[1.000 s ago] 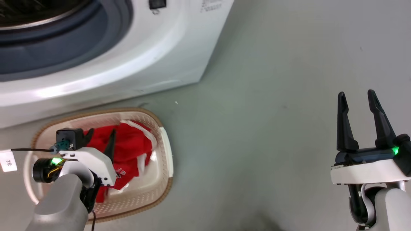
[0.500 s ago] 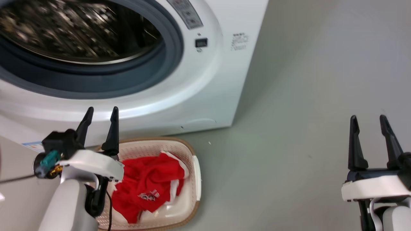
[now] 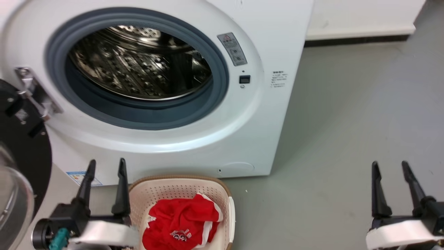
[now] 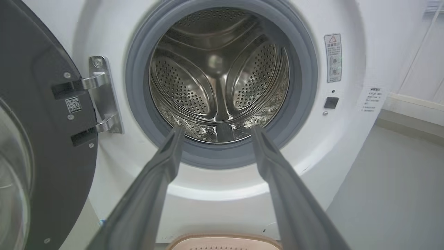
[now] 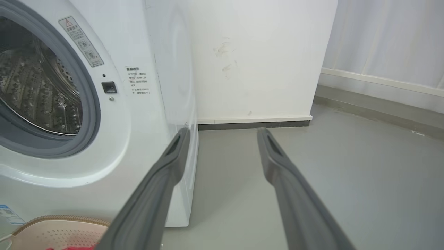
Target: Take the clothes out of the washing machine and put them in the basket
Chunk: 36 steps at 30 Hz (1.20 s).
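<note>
Lying crumpled in the basket on the floor just before the washing machine, the red clothes, white bands showing, door swung open at left, left tool released beside the basket's left rim, right tool released too, well apart at right.

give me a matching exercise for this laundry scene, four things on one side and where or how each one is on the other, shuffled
Things
1. clothes
2. drum
3. door
4. left gripper

Places or states
a. swung wide open on its hinge
b. lying in the basket
c. bare steel, no garment seen inside
d. fingers apart, holding nothing

Pairs: 1-b, 2-c, 3-a, 4-d
</note>
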Available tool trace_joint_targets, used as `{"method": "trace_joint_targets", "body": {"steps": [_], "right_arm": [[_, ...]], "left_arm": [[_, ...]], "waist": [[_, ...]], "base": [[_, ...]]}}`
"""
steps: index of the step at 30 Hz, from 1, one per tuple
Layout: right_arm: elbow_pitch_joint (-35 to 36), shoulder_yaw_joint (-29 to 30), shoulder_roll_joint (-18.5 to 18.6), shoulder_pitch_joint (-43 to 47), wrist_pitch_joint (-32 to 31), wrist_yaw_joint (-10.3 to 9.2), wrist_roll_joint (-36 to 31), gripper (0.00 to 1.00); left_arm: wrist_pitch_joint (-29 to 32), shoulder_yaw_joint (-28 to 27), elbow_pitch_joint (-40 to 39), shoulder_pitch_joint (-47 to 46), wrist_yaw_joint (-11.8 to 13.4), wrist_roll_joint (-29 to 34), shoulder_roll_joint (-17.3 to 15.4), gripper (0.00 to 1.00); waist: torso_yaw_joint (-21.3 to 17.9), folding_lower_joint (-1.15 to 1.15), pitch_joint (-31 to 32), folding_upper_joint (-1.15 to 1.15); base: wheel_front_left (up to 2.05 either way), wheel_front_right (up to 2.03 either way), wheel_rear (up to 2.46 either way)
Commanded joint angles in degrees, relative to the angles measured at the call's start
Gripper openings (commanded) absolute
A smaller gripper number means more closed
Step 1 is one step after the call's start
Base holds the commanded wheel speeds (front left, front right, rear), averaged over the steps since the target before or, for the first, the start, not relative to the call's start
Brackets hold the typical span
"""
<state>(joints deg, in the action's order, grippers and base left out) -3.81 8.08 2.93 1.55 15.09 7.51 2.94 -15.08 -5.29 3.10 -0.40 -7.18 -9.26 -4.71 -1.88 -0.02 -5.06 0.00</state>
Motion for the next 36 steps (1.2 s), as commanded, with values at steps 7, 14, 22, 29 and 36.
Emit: {"method": "trace_joint_targets", "body": {"steps": [7, 14, 22, 29, 36], "right_arm": [[-0.4, -1.6, -0.1, 3.2, 0.1, -0.05, 0.4, 1.00], [0.0, -1.9, -0.1, 3.3, 0.1, -0.05, 1.0, 1.00], [0.0, -1.7, -0.1, 3.4, 0.1, -0.05, 1.1, 1.00], [0.2, -2.1, -0.1, 3.1, 0.1, -0.05, 1.5, 1.00], [0.1, -1.9, -0.1, 2.7, 0.1, -0.05, 1.6, 1.00]], "left_arm": [[-0.1, 1.0, -2.2, 6.0, -0.2, 3.2, 1.2, 1.00], [-0.1, 0.7, -2.4, 7.7, -0.3, 4.0, 1.5, 1.00], [-0.1, 0.4, -2.3, 7.4, -0.3, 3.9, 1.7, 1.00], [-0.1, 0.6, -1.6, 7.4, -0.3, 3.7, 1.8, 1.00], [-0.1, 0.6, -1.4, 6.7, -0.3, 3.7, 1.8, 1.00]], "waist": [[1.3, 0.02, 4.3, 0.00], [0.8, 0.02, 5.3, 0.00], [0.5, 0.02, 5.8, 0.00], [0.3, 0.02, 5.9, 0.00], [0.2, 0.02, 5.7, 0.00]], "base": [[0.00, 0.00, 0.00], [0.00, 0.00, 0.00], [0.00, 0.00, 0.00], [0.00, 0.00, 0.00], [0.00, 0.00, 0.00]]}}
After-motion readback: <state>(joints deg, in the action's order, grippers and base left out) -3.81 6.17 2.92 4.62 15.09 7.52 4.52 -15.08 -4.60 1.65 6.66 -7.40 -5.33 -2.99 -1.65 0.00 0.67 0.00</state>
